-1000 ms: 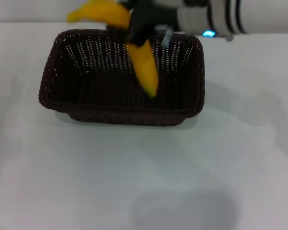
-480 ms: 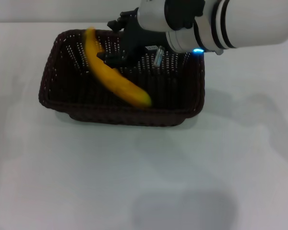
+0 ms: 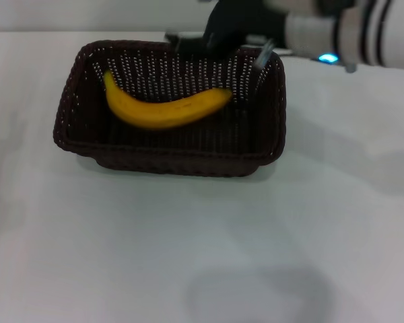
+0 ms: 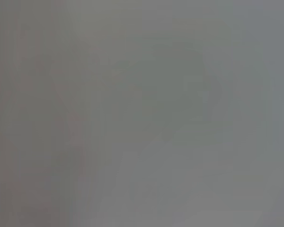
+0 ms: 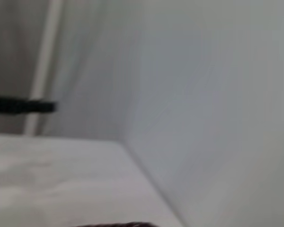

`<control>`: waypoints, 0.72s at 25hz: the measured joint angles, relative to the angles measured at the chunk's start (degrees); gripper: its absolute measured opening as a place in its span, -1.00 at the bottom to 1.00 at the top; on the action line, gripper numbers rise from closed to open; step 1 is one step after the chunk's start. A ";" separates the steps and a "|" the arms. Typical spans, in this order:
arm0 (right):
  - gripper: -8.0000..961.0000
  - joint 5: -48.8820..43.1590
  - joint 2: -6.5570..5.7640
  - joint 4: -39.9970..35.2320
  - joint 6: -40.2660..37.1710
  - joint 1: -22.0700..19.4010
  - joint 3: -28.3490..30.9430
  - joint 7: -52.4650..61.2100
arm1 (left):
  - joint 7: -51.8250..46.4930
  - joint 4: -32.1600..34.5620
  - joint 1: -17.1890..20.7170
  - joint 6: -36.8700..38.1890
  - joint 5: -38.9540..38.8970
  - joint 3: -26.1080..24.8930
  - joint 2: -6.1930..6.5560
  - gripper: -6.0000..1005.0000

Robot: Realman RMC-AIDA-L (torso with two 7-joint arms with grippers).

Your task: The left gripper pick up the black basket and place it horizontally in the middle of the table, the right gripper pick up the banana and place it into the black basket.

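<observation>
The banana (image 3: 165, 108) lies inside the basket (image 3: 81, 128), which sits on the worktop (image 3: 202, 235). The right gripper (image 3: 219, 37) hangs over the basket's far rim, apart from the banana; its jaws are parted. The left gripper is out of sight.

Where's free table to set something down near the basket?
Free: the smooth white-grey table in front of the dark woven wicker basket, plus strips at its left and right. Crowded: the basket floor, taken by the curved yellow banana, and its far rim, where the right tool hovers.
</observation>
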 joint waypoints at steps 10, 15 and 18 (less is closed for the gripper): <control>0.73 58.79 -0.18 -13.25 11.91 -12.21 15.39 -35.28 | 9.55 -5.11 1.86 -5.32 -8.33 0.31 -0.86 0.57; 0.73 79.79 -0.30 -35.41 30.64 -10.43 25.80 -44.85 | 9.71 -7.83 2.15 -6.14 -8.14 0.39 -0.89 0.57; 0.74 82.95 -0.11 -45.19 34.37 -11.18 32.68 -57.23 | 9.75 -8.78 2.66 -6.90 -8.10 0.46 -0.92 0.57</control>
